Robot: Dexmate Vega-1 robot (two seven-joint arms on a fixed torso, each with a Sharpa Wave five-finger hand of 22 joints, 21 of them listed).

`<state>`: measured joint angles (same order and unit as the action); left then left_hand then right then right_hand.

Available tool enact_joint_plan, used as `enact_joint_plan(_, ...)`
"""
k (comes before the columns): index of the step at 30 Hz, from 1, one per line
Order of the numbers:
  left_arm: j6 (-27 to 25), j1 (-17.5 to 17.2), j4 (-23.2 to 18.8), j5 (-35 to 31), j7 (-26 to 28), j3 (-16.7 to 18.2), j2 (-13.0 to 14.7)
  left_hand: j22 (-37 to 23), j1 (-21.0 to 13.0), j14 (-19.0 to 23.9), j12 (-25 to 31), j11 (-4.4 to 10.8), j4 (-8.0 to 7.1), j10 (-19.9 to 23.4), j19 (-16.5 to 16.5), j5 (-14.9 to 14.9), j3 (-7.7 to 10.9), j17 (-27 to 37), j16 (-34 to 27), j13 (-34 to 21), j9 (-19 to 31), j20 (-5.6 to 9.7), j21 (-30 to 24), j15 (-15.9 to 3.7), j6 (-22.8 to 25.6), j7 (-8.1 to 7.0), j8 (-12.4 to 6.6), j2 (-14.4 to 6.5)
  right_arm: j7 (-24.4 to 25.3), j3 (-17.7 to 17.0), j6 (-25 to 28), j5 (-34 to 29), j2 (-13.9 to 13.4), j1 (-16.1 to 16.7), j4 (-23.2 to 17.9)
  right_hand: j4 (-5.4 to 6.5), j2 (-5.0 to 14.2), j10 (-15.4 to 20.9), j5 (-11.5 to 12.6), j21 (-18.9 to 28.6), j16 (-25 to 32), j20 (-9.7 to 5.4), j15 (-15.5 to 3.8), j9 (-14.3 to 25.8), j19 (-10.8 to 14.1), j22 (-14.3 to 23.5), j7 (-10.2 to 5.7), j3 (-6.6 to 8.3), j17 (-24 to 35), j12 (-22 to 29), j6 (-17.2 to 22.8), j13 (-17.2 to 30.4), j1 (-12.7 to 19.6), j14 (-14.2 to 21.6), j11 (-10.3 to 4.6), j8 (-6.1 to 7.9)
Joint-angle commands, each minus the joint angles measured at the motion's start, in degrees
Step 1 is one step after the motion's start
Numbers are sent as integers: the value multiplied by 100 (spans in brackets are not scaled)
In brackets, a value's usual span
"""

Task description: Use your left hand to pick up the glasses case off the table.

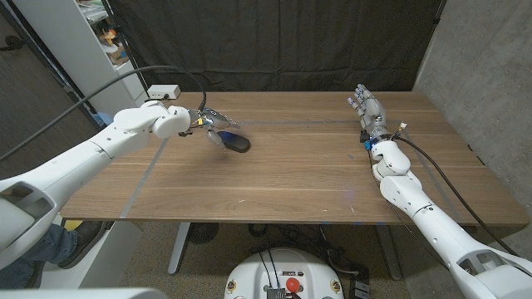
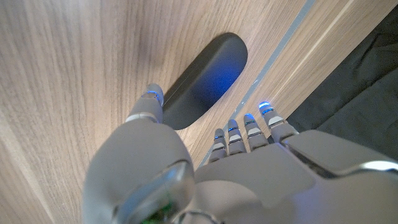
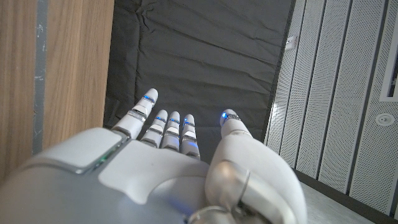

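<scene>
1. Looking down from the head view, you have the case (image 1: 233,143) on the table's (image 1: 291,178) left half, toward the far edge, just beside your left hand (image 1: 209,122).
2. Your case is a dark, matte, elongated shell with rounded ends and a smooth, slightly domed top; in the left wrist view it (image 2: 205,78) reads charcoal grey with a blue glow reflected on it.
3. It lies on the wood at a slant, alongside a pale seam in the tabletop.
4. Your left hand (image 2: 205,180) is above the case's near end, fingers (image 2: 249,130) spread apart and holding nothing; the thumb tip sits at the case's edge, but you cannot tell whether it touches.
5. Your right hand (image 1: 369,110) stands near the table's far right part, well apart from the case, fingers extended and apart, empty.
6. In the right wrist view that hand (image 3: 168,168) points its fingers toward a black curtain (image 3: 199,56) past the table edge.
</scene>
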<state>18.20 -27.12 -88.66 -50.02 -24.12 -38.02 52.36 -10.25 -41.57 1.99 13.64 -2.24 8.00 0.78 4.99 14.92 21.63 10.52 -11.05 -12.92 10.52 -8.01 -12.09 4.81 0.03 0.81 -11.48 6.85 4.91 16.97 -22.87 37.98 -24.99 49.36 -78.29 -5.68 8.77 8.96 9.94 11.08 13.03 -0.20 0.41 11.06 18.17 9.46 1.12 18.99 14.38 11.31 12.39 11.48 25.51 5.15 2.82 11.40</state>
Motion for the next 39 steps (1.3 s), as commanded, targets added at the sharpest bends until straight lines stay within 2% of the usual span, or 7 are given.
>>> enact_joint_plan(1,185,270,424,-2,127,-249,-219,-21,-44,56,15,-22,10,45,16,41,-27,9,-19,-28,20,-50,2,16,41,10,-22,1,90,-51,-28,-3,-24,76,-44,13,17,62,37,19,28,15,2,10,59,30,14,-27,9,54,60,12,-18,38,-7,15)
enact_joint_plan(20,200,458,694,58,130,-491,-363,-21,-71,73,19,-14,11,54,19,58,-36,8,-20,-32,21,-40,9,13,65,0,-20,-12,15,-63,-108,42,33,3,105,15,16,69,37,17,35,18,4,9,69,30,6,-31,8,53,75,11,-23,52,-8,17)
enact_joint_plan(39,-32,325,550,169,153,-486,-352,-21,-86,92,26,-8,8,70,18,72,-53,8,-22,-35,21,-36,16,-1,111,-20,-24,-18,-108,-90,-127,93,1,-26,181,16,13,81,37,14,37,17,-1,9,73,31,12,-36,7,54,79,11,-30,56,-3,15)
